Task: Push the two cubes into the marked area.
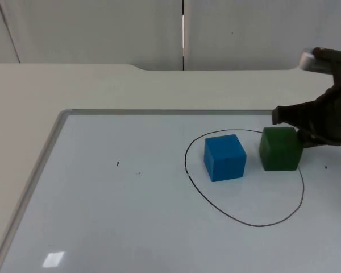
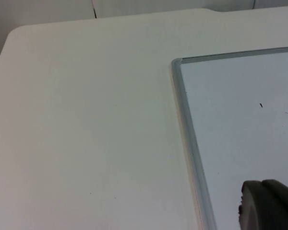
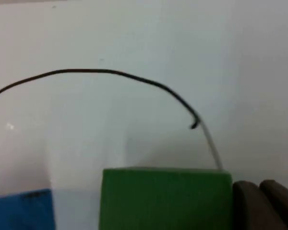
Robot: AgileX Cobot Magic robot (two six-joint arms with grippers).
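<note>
Right tool touching green cube inside drawn outline, grip state unclear, blue cube beside.

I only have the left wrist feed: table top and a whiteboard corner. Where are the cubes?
Observer: In the top view, the blue cube sits inside the black hand-drawn outline on the whiteboard.
Operator: And the other one?
Observer: The green cube sits beside the blue one with a gap between them, at the outline's edge on the right arm's side.
Operator: Right arm doing anything?
Observer: The right gripper is against the green cube's outer side; the right wrist view shows a black fingertip next to that cube.
</note>
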